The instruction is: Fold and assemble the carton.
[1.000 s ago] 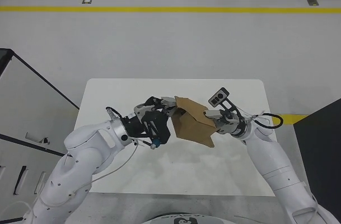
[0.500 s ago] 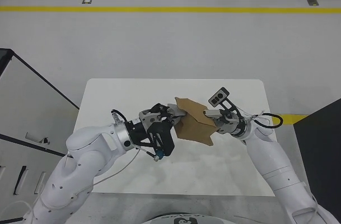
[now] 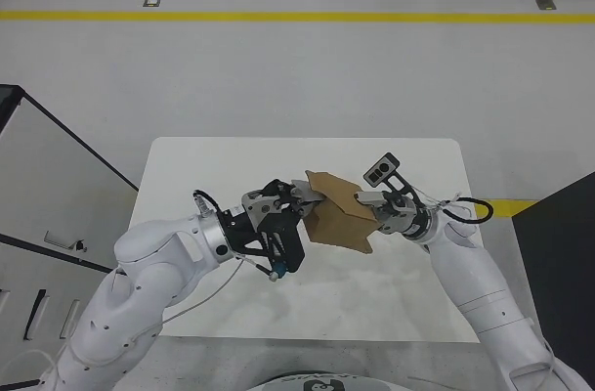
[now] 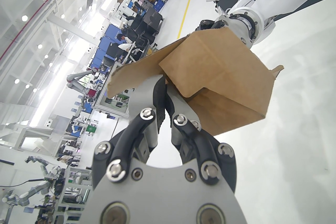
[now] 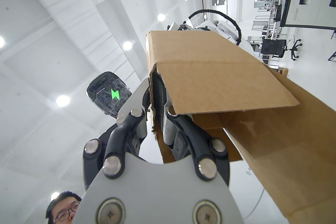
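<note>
1. The carton [image 3: 338, 223] hangs above the table [image 3: 209, 166] between both arms, and the right gripper [image 5: 153, 96] is clamped on a wall edge.
2. The left gripper [image 4: 163, 91] has its fingers drawn together, tips at the loose flap [image 4: 131, 75]. Whether it pinches cardboard is unclear.
3. Best play, by the look of it: the right holds firm while the left presses the flap squarely along its crease, sparing the corner.
</note>
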Tool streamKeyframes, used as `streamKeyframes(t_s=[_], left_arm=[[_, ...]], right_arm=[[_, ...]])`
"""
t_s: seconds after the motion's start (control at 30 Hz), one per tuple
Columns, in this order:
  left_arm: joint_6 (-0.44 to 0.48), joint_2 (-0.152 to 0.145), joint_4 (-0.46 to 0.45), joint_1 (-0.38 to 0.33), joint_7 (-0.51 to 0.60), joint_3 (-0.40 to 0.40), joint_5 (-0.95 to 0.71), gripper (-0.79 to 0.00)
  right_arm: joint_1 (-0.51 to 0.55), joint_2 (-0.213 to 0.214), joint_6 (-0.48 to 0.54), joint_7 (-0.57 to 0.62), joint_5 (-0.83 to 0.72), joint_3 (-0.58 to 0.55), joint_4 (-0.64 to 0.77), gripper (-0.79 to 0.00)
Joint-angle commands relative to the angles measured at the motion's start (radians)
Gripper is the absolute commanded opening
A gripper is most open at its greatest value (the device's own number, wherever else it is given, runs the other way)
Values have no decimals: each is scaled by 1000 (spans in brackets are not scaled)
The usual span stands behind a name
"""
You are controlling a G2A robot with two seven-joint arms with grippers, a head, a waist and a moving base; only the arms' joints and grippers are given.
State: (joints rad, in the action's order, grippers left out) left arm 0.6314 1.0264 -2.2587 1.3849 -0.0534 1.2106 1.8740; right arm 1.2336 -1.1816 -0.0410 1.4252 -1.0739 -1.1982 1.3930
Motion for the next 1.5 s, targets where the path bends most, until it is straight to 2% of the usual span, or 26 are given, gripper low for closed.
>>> streamKeyframes(t_s=[0.0,0.2,0.43,0.77,0.83,1.03,1.23,1.47], left_arm=[[2,0,-2,1,2,-11,15,-785],[3,1,4,-7,18,-27,35,-785],[-46,-4,-9,10,-37,19,63,-785],[-103,-23,-65,38,-164,44,330,-785],[-116,-23,-63,47,-158,46,340,-785],[-116,-24,-64,46,-161,45,354,-785],[-98,-31,-78,46,-231,41,403,-785],[-78,-31,-71,46,-219,14,413,-785]], right_arm=[[-1,0,-2,-1,1,1,-3,-785],[-3,-2,-2,2,0,3,-11,-785],[1,-1,-53,10,-28,1,-17,-785],[3,-2,-87,-1,-36,6,-33,-785],[3,-3,-89,6,-47,6,-29,-785],[3,-3,-89,6,-47,6,-29,-785],[3,-3,-89,6,-47,6,-29,-785],[3,-3,-89,6,-47,6,-29,-785]])
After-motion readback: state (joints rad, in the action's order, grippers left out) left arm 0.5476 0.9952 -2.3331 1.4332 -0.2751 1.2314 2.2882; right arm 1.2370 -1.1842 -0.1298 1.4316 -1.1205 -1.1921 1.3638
